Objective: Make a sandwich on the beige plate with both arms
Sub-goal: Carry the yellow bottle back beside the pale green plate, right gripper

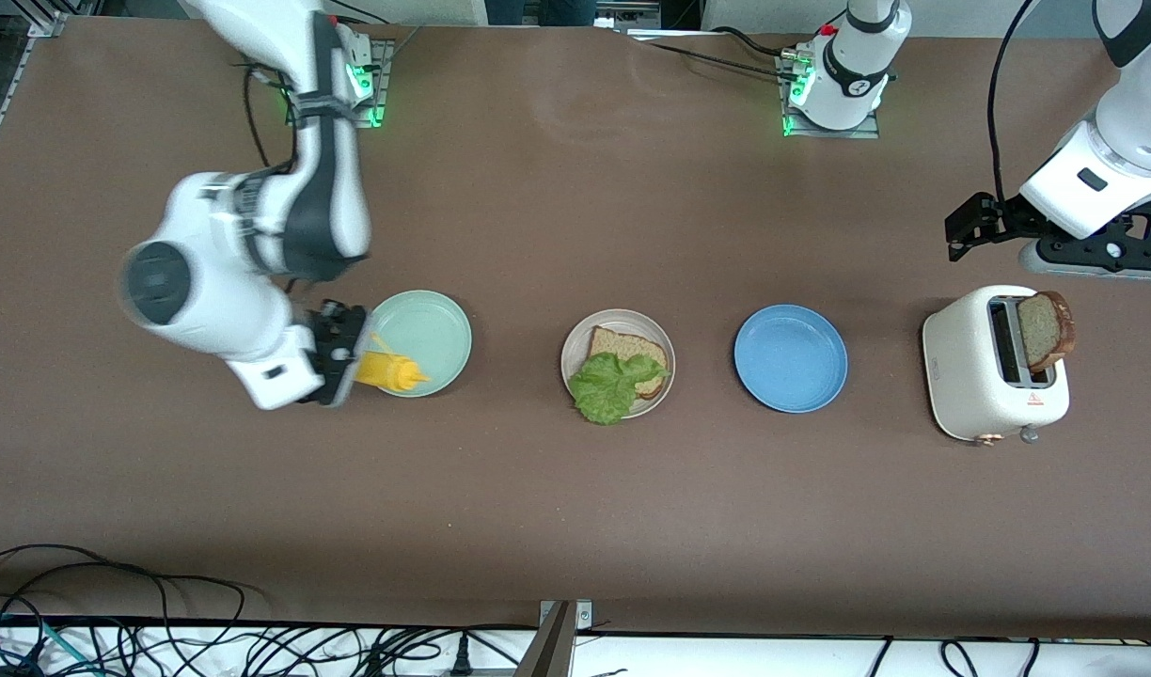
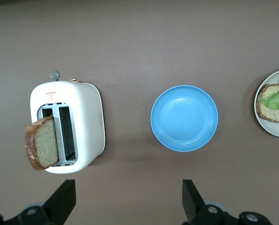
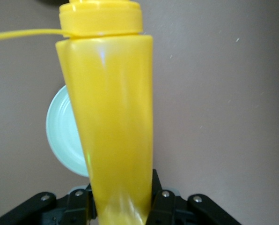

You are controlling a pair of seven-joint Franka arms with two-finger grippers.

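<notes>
Beige plate (image 1: 618,363): mid-desk, between mint-green plate (image 1: 425,340) and blue plate (image 1: 790,357).
Sandwich parts: one bread slice (image 1: 632,353) on beige plate, lettuce leaf (image 1: 613,384) on it, overhanging the rim nearer the camera.
Second slice (image 1: 1046,329): leaning out of toaster (image 1: 994,376) slot, well apart from beige plate, toward left arm's end.
Right tool (image 1: 345,353): over mint-green plate's edge, clamped on yellow squeeze bottle (image 1: 387,371); fingertips hidden by bottle.
Left tool (image 1: 980,226): waiting, jaws wide, empty, above desk beside toaster; cut off in left wrist view.

Even overhead light, soft shadows; right arm (image 1: 256,273) motion-blurred, yellow bottle (image 3: 111,126) glares close-up.
</notes>
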